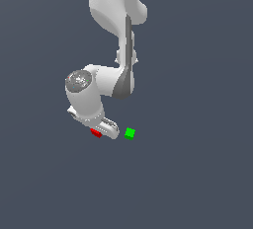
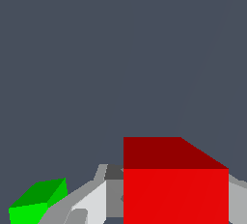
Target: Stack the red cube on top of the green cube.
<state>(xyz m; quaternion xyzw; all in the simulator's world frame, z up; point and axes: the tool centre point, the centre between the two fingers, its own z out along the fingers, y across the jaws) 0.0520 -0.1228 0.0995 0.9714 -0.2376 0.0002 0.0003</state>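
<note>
The red cube point(image 1: 96, 133) is between my gripper's point(image 1: 103, 130) fingers, partly hidden by the hand in the exterior view. In the wrist view the red cube point(image 2: 175, 189) looms large, with a grey-white finger point(image 2: 91, 200) against one side and the other finger point(image 2: 237, 203) against the opposite side. The gripper is shut on it. The green cube point(image 1: 130, 133) lies on the floor just to the exterior view's right of the gripper, apart from it. It also shows in the wrist view point(image 2: 38, 201), beside the finger.
The plain dark grey floor point(image 1: 197, 173) surrounds both cubes. The white arm point(image 1: 113, 35) rises above the gripper.
</note>
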